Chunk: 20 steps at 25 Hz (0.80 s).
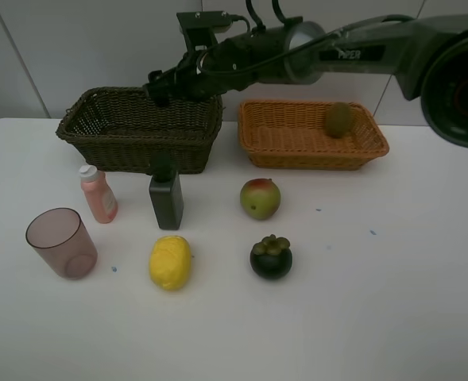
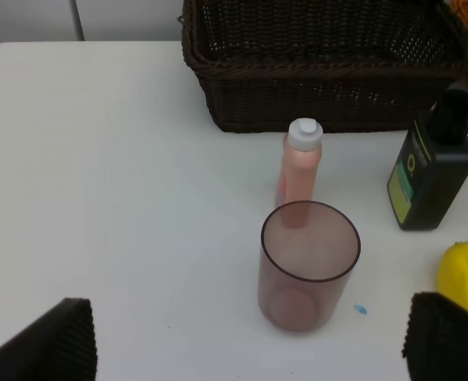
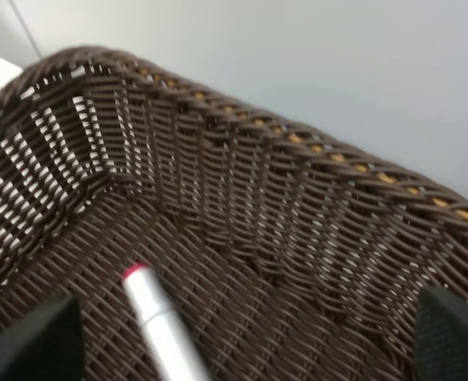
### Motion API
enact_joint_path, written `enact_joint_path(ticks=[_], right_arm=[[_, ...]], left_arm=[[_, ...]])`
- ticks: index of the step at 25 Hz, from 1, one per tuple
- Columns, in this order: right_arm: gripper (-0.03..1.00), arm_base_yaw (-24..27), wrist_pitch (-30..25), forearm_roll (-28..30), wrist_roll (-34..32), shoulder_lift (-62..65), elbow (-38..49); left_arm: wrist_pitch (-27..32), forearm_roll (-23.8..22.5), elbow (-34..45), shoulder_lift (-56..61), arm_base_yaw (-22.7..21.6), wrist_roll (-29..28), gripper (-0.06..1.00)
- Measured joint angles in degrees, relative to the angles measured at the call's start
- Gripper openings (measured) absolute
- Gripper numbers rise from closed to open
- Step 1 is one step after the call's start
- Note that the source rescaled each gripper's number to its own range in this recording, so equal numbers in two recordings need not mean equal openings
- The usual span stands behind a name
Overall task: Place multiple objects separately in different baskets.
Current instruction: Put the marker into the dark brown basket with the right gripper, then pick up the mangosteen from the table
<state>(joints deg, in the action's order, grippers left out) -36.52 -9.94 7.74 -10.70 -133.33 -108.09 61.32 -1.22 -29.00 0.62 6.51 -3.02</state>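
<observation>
My right gripper hovers over the dark basket, jaws open. A white marker lies loose on that basket's floor below it. A kiwi rests in the orange basket. On the table stand a tinted cup, pink bottle and dark green bottle, with a lemon, apple and mangosteen. My left gripper is open and empty, just short of the cup, out of the exterior view.
In the left wrist view the pink bottle stands right behind the cup, the dark bottle and lemon to one side, the dark basket beyond. The right arm spans over the orange basket.
</observation>
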Motion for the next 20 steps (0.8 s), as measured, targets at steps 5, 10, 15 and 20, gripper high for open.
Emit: enact_joint_path(ticks=[5, 10, 15, 20], right_arm=[[0.9, 0.0, 0.0, 0.0, 0.0, 0.0, 0.0], [0.91, 0.0, -3.3, 0.0, 0.0, 1.04, 0.0], [0.91, 0.0, -8.98, 2.35, 0.0, 6.65, 0.0], [0.91, -0.06, -20.37, 5.12, 3.04, 15.18, 0.0]], left_arm=[[0.0, 0.0, 0.0, 0.0, 0.0, 0.0, 1.0], [0.0, 0.0, 0.0, 0.0, 0.0, 0.0, 1.0], [0.0, 0.0, 0.0, 0.0, 0.0, 0.0, 1.0], [0.0, 0.0, 0.0, 0.0, 0.0, 0.0, 1.0]])
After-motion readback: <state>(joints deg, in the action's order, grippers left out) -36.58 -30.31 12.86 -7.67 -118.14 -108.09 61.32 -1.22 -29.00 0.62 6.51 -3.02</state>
